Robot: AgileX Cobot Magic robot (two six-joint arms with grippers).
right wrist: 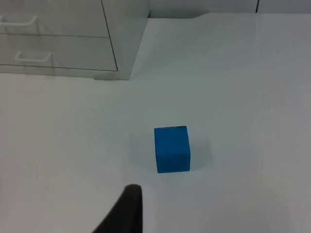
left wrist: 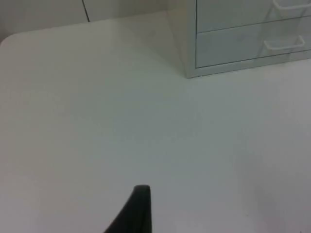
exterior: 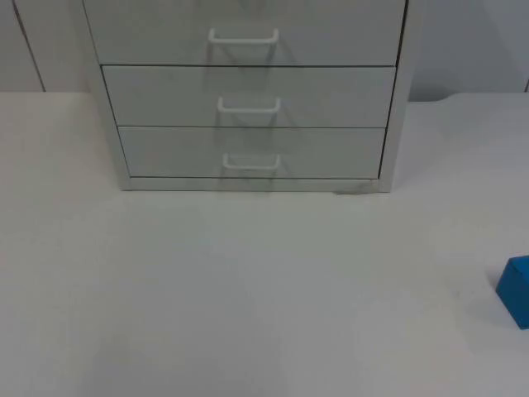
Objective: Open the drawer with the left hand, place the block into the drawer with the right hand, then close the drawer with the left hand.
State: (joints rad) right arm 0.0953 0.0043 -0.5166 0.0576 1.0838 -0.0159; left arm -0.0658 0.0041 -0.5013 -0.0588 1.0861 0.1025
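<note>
Three drawers (exterior: 248,95) shut at the far side, blue block (right wrist: 171,149) near right table (exterior: 248,289) edge — left gripper (left wrist: 138,208) and right gripper (right wrist: 126,208) jaw states: cannot tell — you risk hooking the wrong handle (exterior: 250,161), or knocking the block off the edge.

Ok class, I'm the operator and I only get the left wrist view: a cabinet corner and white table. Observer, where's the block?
Observer: The blue block lies on the table, to the right of the cabinet and apart from it.
Operator: Any drawer open?
Observer: No; the top view shows three drawer fronts, all shut, each with a white handle.
Operator: My left gripper's fingertip hangs over bare table. And the right?
Observer: The right gripper's fingertip stands short of the block, not touching it.
</note>
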